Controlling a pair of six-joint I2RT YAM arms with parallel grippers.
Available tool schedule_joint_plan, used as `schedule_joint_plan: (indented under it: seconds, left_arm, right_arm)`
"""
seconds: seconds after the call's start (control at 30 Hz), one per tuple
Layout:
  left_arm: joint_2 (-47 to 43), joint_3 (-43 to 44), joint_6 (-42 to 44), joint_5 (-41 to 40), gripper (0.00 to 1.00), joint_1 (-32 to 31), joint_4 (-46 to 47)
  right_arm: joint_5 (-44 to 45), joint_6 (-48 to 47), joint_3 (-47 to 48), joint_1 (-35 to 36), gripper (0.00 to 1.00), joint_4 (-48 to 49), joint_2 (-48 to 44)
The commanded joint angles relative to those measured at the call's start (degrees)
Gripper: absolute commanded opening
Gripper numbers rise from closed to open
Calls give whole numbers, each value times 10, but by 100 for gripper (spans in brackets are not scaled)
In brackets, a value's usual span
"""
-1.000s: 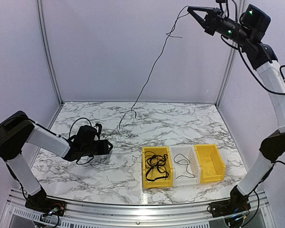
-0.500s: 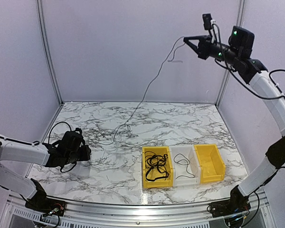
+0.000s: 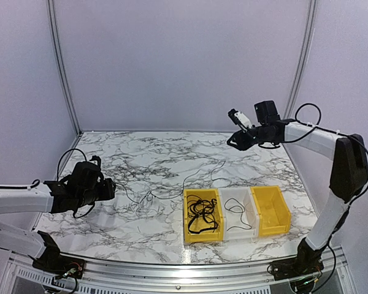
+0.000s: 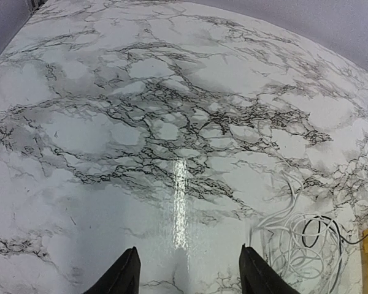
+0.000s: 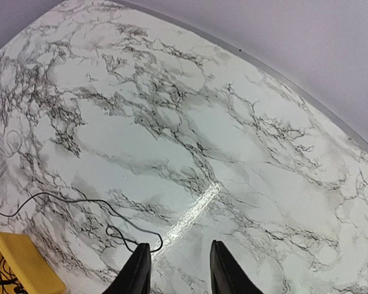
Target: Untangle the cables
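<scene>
Stretching left-right across table [image 5: 233, 122], black cable [image 5: 80, 197] stops short of right claw [image 5: 180, 245].

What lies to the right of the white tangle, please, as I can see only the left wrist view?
Observer: Three bins in a row; the first, a yellow bin, holds a heap of black cables.
Operator: Is the right pincer holding anything?
Observer: No, the right pincer is open and empty; a thin black cable lies just ahead of it.
Operator: And the other bins?
Observer: The white bin holds a single black cable; the far yellow bin looks empty.
</scene>
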Motion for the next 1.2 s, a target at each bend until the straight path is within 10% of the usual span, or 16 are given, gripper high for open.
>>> schedule_joint_plan:
  seconds: [0.0, 0.3, 0.9, 1.17]
  left_arm:
    - [9, 25, 1, 18, 61, 2, -52]
    - [-15, 27, -41, 14, 70, 2, -97]
    - [-32, 17, -76, 1, 70, 2, -86]
    - [-52, 9, -64, 0, 69, 3, -90]
  right_arm:
    - [-27, -149, 61, 24, 36, -28, 24]
    - [-104, -451, 201, 170, 34, -241, 136]
    - [-21, -529, 335, 307, 43, -295, 303]
    - [28, -508, 411, 315, 0, -307, 321]
